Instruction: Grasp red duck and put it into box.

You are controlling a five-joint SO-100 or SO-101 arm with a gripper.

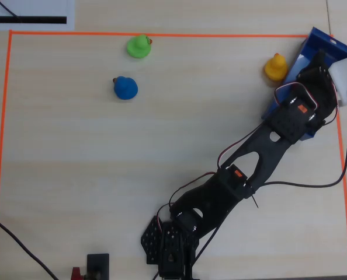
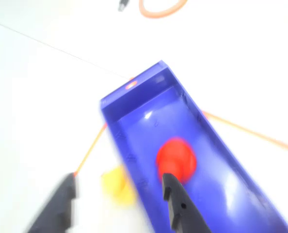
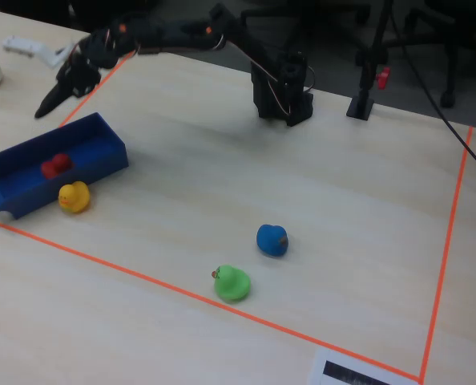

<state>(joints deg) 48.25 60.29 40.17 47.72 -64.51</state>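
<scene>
Gripper: the gripper [image 2: 120, 194] fills the bottom edge of the wrist view, its two dark fingers spread wide with nothing between them; in the fixed view it hangs at upper left [image 3: 54, 96], above the box.
Yellow duck: in the wrist view a blurred yellow duck [image 2: 116, 183] sits just outside the box's left wall, lower centre of the frame; in the fixed view [image 3: 74, 196] it touches or nearly touches the box's near wall.
Red duck: the red duck [image 2: 176, 159] lies on the box floor at centre frame in the wrist view; too blurred there to tell which way its head points. In the fixed view [image 3: 55, 165] it sits mid-box at left.
Box: the box [image 2: 149, 97] has its long axis running from upper centre to lower right in the wrist view; in the fixed view [image 3: 102, 152] it runs from lower left to upper right.
Far ducks: the blue duck [image 1: 125, 87] and green duck [image 1: 139, 46] stand near each other at upper left of the overhead view, well apart from the box.
</scene>
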